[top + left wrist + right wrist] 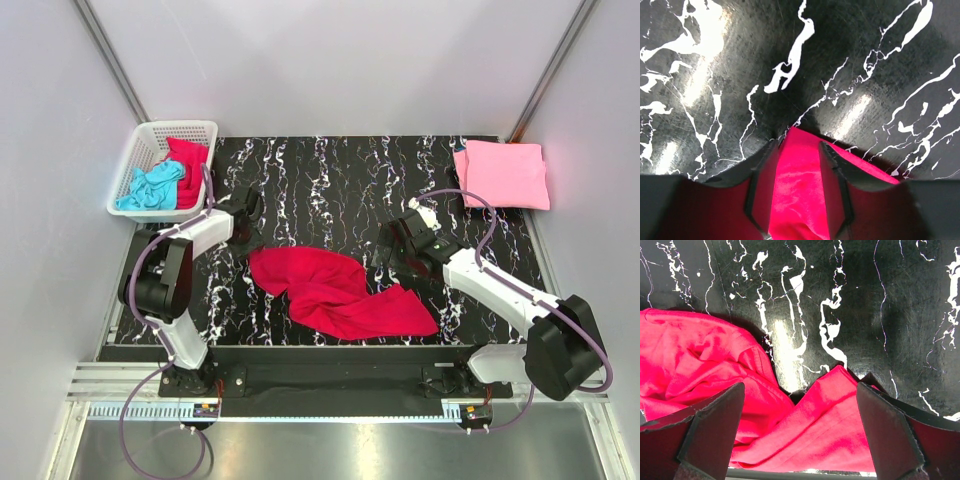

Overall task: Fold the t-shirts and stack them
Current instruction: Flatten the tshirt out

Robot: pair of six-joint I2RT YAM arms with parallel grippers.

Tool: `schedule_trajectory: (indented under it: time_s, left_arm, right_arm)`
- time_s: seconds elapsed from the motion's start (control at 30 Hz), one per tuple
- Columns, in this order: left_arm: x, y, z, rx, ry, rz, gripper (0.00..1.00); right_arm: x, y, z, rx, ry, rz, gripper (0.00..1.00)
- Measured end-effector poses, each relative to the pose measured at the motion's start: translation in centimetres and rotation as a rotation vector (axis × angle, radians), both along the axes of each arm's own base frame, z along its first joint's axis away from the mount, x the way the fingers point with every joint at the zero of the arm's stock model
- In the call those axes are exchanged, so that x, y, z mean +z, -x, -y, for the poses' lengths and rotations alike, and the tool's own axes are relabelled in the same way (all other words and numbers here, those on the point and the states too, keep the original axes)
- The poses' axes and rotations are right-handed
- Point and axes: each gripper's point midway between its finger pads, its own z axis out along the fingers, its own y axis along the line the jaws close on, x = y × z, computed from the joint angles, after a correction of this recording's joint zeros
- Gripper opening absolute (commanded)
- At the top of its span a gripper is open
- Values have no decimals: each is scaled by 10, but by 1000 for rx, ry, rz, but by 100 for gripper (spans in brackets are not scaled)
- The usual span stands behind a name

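Close by the arm bases, the crimson t-shirt (pixel 340 295) lies crumpled on the black marbled table (pixel 330 170), which swallows the dark fingertips seen from above. Bent low, the left gripper (pixel 799 145) stands open over a fabric corner. The right gripper (pixel 800 387) gapes wide over the other end. Beyond them lies a folded pink t-shirt (pixel 505 172), and the far basket (pixel 150 132) holds a turquoise t-shirt (pixel 150 188) and a red t-shirt (pixel 188 162).

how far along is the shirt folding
Done: one pink t-shirt lies folded, far right. In hand: the crimson t-shirt is crumpled in the middle, the left gripper parted at a corner, the right gripper open over it. Left: turquoise t-shirt and red t-shirt in the basket.
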Motion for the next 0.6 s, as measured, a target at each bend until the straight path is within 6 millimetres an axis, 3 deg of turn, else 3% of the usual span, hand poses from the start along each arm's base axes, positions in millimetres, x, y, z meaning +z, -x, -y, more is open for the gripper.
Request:
schedule_trajectory:
  time_s: [0.1, 0.2, 0.23, 0.27, 0.3, 0.6]
  left_arm:
    - [0, -1, -1, 2, 0, 2, 46]
    - [-2, -1, -1, -2, -2, -1, 28]
    - [-3, -2, 0, -7, 0, 0, 20]
    - [-3, -4, 1, -11, 5, 2, 5]
    - [-3, -6, 2, -13, 15, 9, 0]
    - [2, -9, 17, -67, 85, 25, 0]
  right_arm:
    - [0, 0, 0, 0, 0, 0, 100]
    - [0, 0, 0, 0, 0, 0, 100]
    - [0, 0, 0, 0, 0, 1, 100]
    - [0, 0, 0, 0, 0, 0, 100]
    - [0, 0, 0, 0, 0, 0, 100]
    - [2, 0, -2, 6, -6, -2, 100]
